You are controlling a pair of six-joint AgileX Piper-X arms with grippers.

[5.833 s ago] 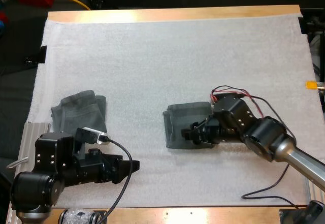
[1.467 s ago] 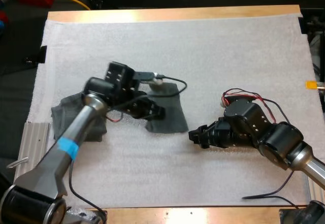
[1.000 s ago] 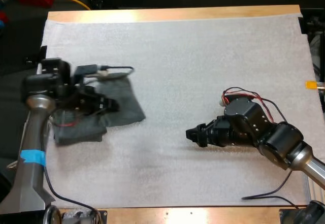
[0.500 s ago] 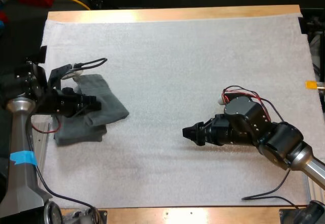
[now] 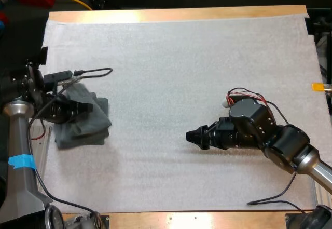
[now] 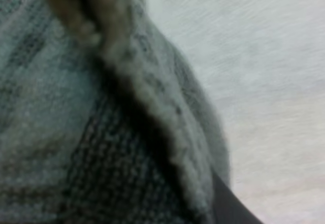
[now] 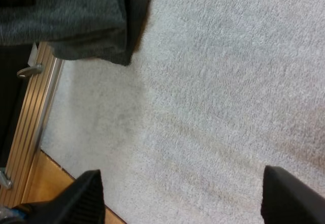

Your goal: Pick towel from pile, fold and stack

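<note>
White mat (image 5: 207,57), towel (image 5: 99,116) (in left gripper (image 5: 87,106))

The left arm runs up along the mat's left edge with its wrist turned inward, and the left gripper (image 5: 79,107) pinches the towel (image 5: 89,126). The right arm reaches in low from the right edge. The right gripper (image 5: 193,135) is spread wide and points left near mid-mat.

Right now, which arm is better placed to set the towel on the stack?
Left: the left gripper holds the towel at the stack; the right gripper is open over bare mat, far off.
</note>
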